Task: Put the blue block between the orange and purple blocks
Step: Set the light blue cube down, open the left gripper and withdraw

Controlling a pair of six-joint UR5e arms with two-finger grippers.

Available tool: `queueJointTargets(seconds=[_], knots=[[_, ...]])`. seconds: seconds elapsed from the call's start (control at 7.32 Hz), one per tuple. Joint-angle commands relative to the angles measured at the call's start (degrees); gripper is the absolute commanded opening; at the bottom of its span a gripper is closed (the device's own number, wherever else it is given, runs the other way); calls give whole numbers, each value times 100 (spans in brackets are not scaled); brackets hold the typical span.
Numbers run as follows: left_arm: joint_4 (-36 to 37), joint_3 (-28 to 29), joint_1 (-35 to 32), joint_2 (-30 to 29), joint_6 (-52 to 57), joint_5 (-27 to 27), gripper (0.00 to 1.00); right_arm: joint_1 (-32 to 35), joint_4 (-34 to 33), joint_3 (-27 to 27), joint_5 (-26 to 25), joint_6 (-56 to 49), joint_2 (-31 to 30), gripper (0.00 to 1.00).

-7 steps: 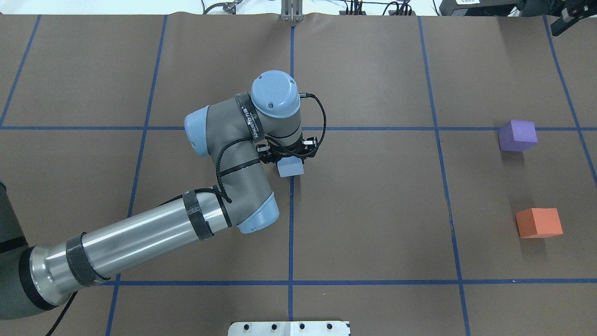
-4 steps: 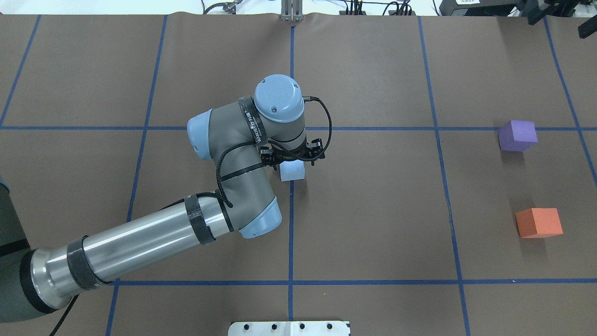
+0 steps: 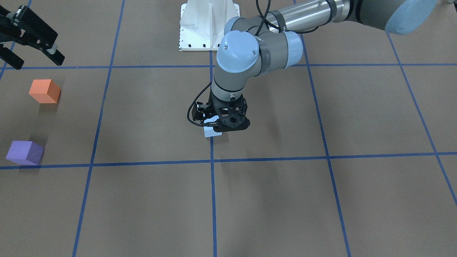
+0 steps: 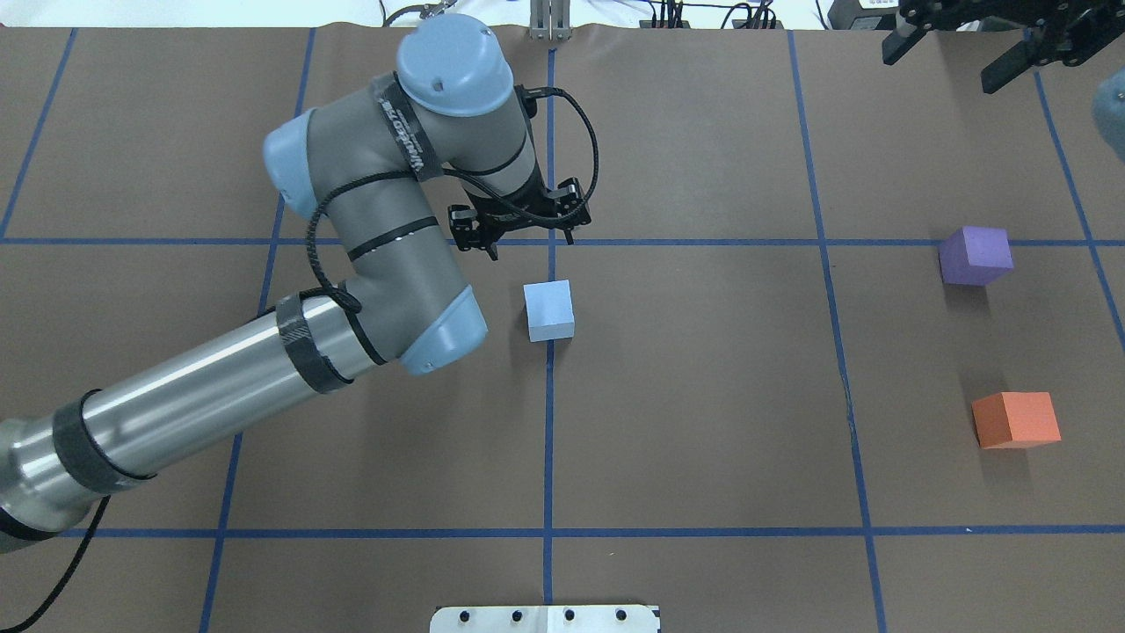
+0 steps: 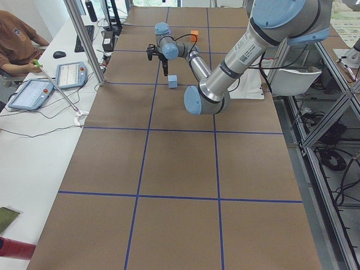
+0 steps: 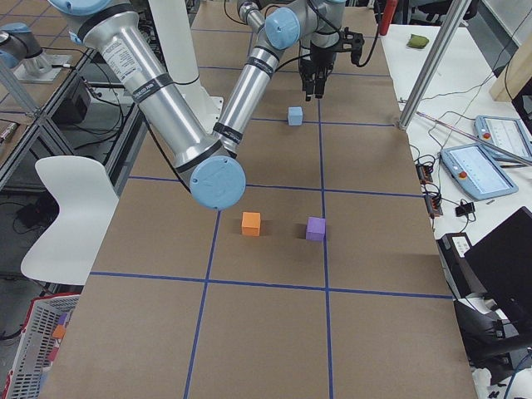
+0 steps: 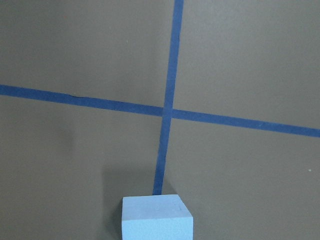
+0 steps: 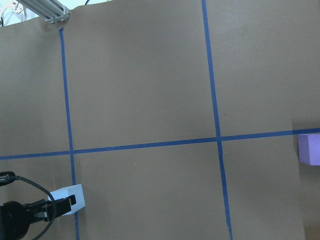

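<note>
The light blue block (image 4: 549,310) sits free on the brown table by the centre tape line. It also shows in the left wrist view (image 7: 156,216) and the front view (image 3: 210,133). My left gripper (image 4: 518,230) hangs open and empty above it, slightly toward the far side. The purple block (image 4: 974,255) and orange block (image 4: 1015,419) stand at the right with a gap between them. My right gripper (image 4: 936,75) is open and empty over the far right corner, beyond the purple block.
Blue tape lines (image 4: 548,440) divide the table into squares. The white robot base plate (image 4: 545,618) sits at the near edge. An operator and tablets (image 5: 34,93) are at a side desk beyond the table's far edge.
My left gripper has let go of the blue block, risen and drawn back toward the far side. The block stays on the table. My right gripper has moved further into view at the far right.
</note>
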Motion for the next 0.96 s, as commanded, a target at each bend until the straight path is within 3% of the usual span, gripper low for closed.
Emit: queueJointTargets(seconds=[0.0,0.27,0.55,0.82], knots=[[46,-1334,-442,1474,562,-336,100,-919,15,22,-576,854,413,100],[29,-2426,-846,2865,1187,-319,100,-2261,85,-204,-1864,1575,869,100],[20,-3526,-1564,4350,2362,-336,100,-2880,1046,-1403,-2361,2094,1397,100],[2,-3855,-2522,5469,3645,-336,100,-3287,2103,-2407,-2750,2377,1556,100]])
